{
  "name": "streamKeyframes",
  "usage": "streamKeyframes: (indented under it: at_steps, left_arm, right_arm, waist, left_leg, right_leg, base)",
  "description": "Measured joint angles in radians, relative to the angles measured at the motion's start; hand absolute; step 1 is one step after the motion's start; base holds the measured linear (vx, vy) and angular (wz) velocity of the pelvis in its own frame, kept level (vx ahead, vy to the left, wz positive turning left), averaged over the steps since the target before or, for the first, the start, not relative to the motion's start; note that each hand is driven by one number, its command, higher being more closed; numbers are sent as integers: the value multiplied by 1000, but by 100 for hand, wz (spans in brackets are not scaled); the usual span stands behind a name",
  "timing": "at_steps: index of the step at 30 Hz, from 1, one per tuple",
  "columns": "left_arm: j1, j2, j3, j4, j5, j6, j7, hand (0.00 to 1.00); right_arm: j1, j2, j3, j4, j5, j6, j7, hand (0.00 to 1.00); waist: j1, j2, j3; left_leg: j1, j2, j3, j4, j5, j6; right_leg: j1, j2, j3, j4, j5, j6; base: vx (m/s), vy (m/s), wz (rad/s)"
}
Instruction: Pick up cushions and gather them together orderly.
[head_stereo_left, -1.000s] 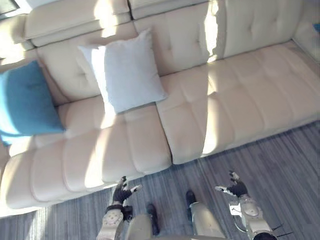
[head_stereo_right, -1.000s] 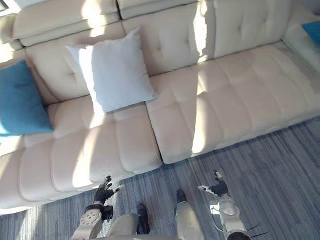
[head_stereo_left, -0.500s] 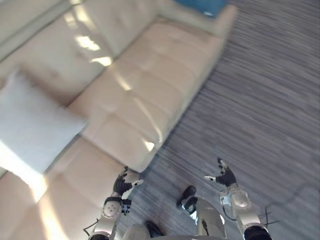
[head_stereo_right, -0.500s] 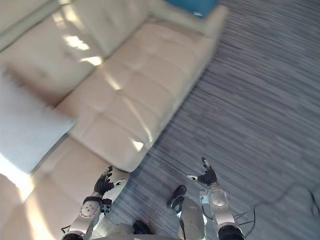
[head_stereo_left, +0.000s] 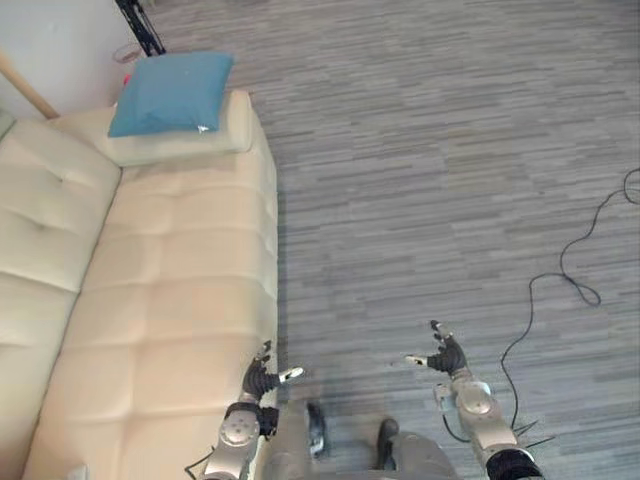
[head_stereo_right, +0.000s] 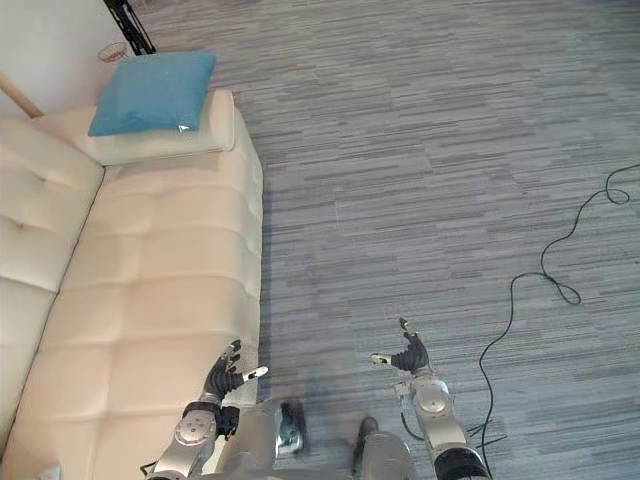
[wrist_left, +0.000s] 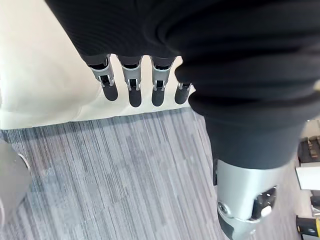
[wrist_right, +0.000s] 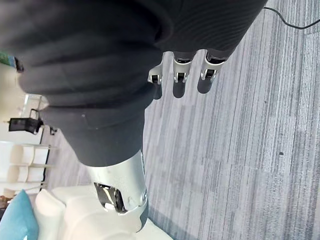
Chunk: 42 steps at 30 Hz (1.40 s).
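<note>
The right wrist view cuts off the blue cushion (wrist_right: 17, 220) — the sofa (head_stereo_left: 170, 300) runs off-frame too.

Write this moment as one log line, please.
left hand: open, empty | right hand: open, empty | blue cushion: lying on sofa far end

Both arms (head_stereo_left: 478, 412) are silver-grey with rounded wrist housings. On the left hand (head_stereo_left: 262, 378) and the right hand (head_stereo_left: 445, 355), a dark ribbed cover (wrist_left: 225, 60) wraps back and wrist. The fingers (wrist_left: 131, 92) are silver with glossy dark tips, and each thumb (wrist_right: 120, 192) is a smooth silver barrel with a small dark inset.
</note>
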Motion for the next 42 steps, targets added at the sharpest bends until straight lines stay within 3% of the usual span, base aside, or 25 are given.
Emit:
streamKeyframes:
  at_steps: [3,4,5,6,7,9,12,14,16,17,19,20,21,23,25,28,30,31,32,35,36,38,39,40,42]
  left_arm:
    - [7,-2,22,-3,-16,0,1,0]
    - [5,-10,18,-3,-20,1,0,0]
    - [10,-15,7,-3,-25,2,0,0]
    - [16,-13,-2,-5,-34,3,1,0]
    - [29,-9,-10,-16,-38,5,2,0]
    - [48,-5,-15,-54,-49,8,18,0]
    - [11,1,-18,-57,-56,8,18,0]
    - [-18,-7,-17,-52,-54,8,18,0]
    - [-21,-3,-16,-48,-53,7,18,0]
    - [-12,8,-19,-42,-52,5,18,0]
    - [-9,-6,-44,0,-47,9,16,0]
    - [1,-29,-45,2,-44,8,16,0]
    - [0,-34,-44,4,-44,8,16,0]
    - [-7,-37,-41,6,-48,9,16,0]
    - [-11,-33,-35,-10,-53,8,17,0]
    - [-3,-31,-35,-50,-56,7,17,0]
    - [3,-35,-34,-52,-56,8,17,0]
    - [8,-41,-34,-50,-56,8,17,0]
    - [5,-38,-33,-39,-56,9,18,0]
    - [4,-57,-1,-44,-65,9,17,0]
    - [26,-54,-4,-43,-78,9,17,0]
    - [41,-43,-7,-43,-83,12,17,0]
    - [49,-33,-10,-43,-87,22,17,0]
    - [50,-24,-10,-44,-87,23,18,0]
    - [48,-16,-7,-47,-94,22,19,0]
  right_arm:
    - [1,21,-2,10,0,-1,-1,0]
    - [-2,32,-17,27,0,0,0,0]
    - [3,41,-23,36,-2,3,1,0]
    - [6,45,-25,39,-3,4,1,0]
    - [6,51,-25,44,-4,5,3,0]
    - [-18,55,-27,44,-4,4,4,0]
    - [-38,39,-39,38,-4,3,6,0]
    - [-31,3,-44,32,-3,4,8,0]
    - [16,-9,-53,3,-4,7,8,0]
    - [37,-5,-55,-4,-4,8,8,0]
    - [74,-19,-79,-18,-3,17,11,0]
    - [75,-23,-86,-20,0,22,13,0]
    - [75,-22,-85,-20,0,22,13,0]
    - [72,-3,-82,-20,19,22,6,0]
    - [74,17,-87,-27,46,19,3,0]
    - [58,10,-111,-25,49,18,0,0]
    - [38,10,-132,-14,54,18,-1,0]
    - [37,5,-144,3,55,18,-2,0]
    - [31,28,-143,29,55,21,-1,0]
    - [26,28,-121,47,52,19,1,0]
    - [13,40,-117,59,50,19,1,0]
    - [16,53,-114,61,41,20,2,0]
    - [24,56,-106,61,35,20,3,0]
    - [29,57,-105,61,34,21,4,0]
    - [29,57,-103,45,35,19,5,0]
  waist:
    - [12,-71,-29]
    - [11,-85,-23]
    - [9,-86,-23]
    - [5,-85,-23]
    - [-1,-82,-21]
    - [-14,-69,-18]
    - [-23,-37,-6]
    - [-51,-7,13]
    - [-63,-31,4]
    - [-70,-52,-8]
    - [-94,-20,-30]
    - [-91,15,-40]
    - [-90,21,-35]
    - [-62,5,-5]
    - [-52,-27,7]
    - [-30,-31,15]
    - [-22,-19,25]
    - [-8,5,19]
    - [3,-18,14]
    - [16,-41,8]
    - [13,-60,8]
    - [7,-82,7]
    - [0,-90,2]
    - [-10,-87,1]
    - [-12,-86,-1]
  left_leg:
    - [-6,-61,-4,68,-56,104]
    - [17,-86,-2,104,-108,126]
    - [68,-110,-5,114,-141,146]
    - [99,-120,-7,116,-158,151]
    - [149,-131,-12,112,-184,161]
    - [276,-159,-38,28,-198,162]
    - [352,-154,-88,-55,-198,160]
    - [407,-131,-128,-77,-205,125]
    - [483,-121,-165,-67,-246,35]
    - [498,-126,-179,-49,-261,10]
    - [460,-60,-213,143,-258,-54]
    - [346,27,-174,384,-152,-60]
    - [306,64,-151,474,-76,-40]
    - [181,178,-55,731,-110,28]
    - [105,139,-26,681,-120,34]
    - [-23,41,-41,337,-114,24]
    - [-19,-28,-72,10,-35,-40]
    - [-1,-32,-78,-103,130,-3]
    - [13,-56,-77,-74,118,79]
    - [-2,-70,-59,54,-22,117]
    - [48,-93,-44,85,-90,122]
    - [102,-122,-41,86,-134,135]
    - [147,-137,-48,90,-166,151]
    - [199,-142,-65,89,-186,154]
    - [271,-157,-115,49,-199,155]
  right_leg:
    - [3,-71,9,94,-62,85]
    - [-61,-123,18,304,-68,133]
    - [-132,-171,50,532,-5,235]
    - [-163,-188,66,628,7,260]
    - [-192,-214,60,734,-8,231]
    - [-271,-263,-44,718,-68,101]
    - [-366,-214,-49,492,-72,81]
    - [-396,-157,26,269,0,88]
    - [-411,-123,108,63,197,89]
    - [-414,-127,122,60,226,76]
    - [-414,-114,91,224,208,62]
    - [-384,-79,66,228,158,36]
    - [-358,-65,57,217,144,26]
    - [-175,-20,31,99,119,-10]
    - [-57,-30,23,-5,120,-9]
    - [57,-30,15,-122,120,-6]
    - [117,-35,14,-163,102,22]
    - [159,-20,29,-173,69,61]
    - [177,-41,40,-165,45,71]
    - [117,-91,82,46,10,112]
    - [32,-133,127,310,18,152]
    - [-45,-176,151,522,92,248]
    - [-106,-196,150,687,94,235]
    - [-148,-213,107,766,53,166]
    - [-216,-227,10,718,-15,107]
  base:
    - [576,272,2]
    - [551,214,25]
    - [553,216,28]
    - [577,178,30]
    - [588,107,26]
    - [618,76,24]
    - [594,-4,37]
    - [482,-108,75]
    - [609,-217,76]
    - [806,-376,102]
    - [601,-284,76]
    - [503,-196,12]
    - [749,-309,2]
    - [673,-272,-3]
    - [545,-150,10]
    - [475,-13,-5]
    - [481,105,-30]
    - [488,161,-29]
    - [484,160,-16]
    - [535,213,-8]
    - [570,268,-17]
    - [442,156,2]
    - [525,90,30]
    - [534,68,44]
    - [512,12,53]
